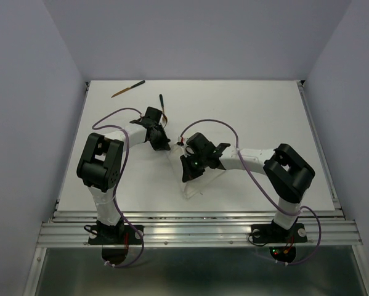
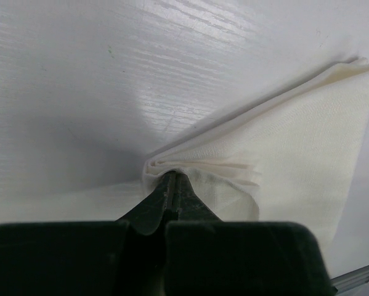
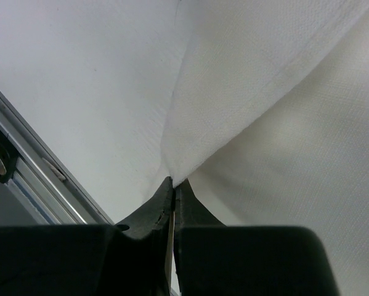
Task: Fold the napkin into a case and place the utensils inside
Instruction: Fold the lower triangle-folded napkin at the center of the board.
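Utensils (image 1: pixel 127 89) lie far left, one just beyond the left gripper (image 2: pixel 172 179). Both jaws pressed together, pinching napkin (image 2: pixel 295 142) corners; right gripper (image 3: pixel 174 184) near the rail (image 3: pixel 30 172).

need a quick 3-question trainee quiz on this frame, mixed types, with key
1. True or false: the left fingers and the right fingers are both shut on the soft white cloth napkin.
2. The slender brown wooden utensils lie: A) inside the napkin; B) on the white table, far left part, outside the napkin; C) between the right fingers.
3. How many utensils show in the top view?
Key: 1 true; 2 B; 3 two.
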Motion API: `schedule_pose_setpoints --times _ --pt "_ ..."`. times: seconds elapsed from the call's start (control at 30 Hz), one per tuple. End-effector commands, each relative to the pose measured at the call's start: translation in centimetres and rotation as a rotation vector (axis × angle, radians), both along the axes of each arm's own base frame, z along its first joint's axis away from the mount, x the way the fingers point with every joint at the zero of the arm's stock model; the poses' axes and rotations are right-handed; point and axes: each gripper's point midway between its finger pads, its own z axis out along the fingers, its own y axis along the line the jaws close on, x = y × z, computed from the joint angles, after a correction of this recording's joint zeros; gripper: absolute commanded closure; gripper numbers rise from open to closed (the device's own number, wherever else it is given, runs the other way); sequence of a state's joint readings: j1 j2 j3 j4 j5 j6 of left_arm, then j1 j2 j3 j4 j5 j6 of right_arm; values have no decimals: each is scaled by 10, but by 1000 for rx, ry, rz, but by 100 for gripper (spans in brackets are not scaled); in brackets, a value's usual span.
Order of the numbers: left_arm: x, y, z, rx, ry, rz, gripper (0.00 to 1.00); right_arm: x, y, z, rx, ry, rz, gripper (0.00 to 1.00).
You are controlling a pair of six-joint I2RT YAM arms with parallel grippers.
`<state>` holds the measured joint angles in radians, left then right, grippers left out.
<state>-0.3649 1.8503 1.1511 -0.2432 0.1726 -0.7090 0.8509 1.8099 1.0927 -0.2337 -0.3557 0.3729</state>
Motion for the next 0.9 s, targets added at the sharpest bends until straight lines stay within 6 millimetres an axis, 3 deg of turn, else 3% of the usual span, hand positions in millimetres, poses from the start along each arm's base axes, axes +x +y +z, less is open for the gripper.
schedule_pose_setpoints --times 0.0,0.57,0.87 --pt "4 10 1 64 -8 3 100 20 0 28 28 -95 42 99" --pt "9 12 6 84 -19 -7 100 40 -20 36 -21 -138 93 99" --pt "14 11 10 94 -32 -22 100 46 -15 44 -11 -156 166 99"
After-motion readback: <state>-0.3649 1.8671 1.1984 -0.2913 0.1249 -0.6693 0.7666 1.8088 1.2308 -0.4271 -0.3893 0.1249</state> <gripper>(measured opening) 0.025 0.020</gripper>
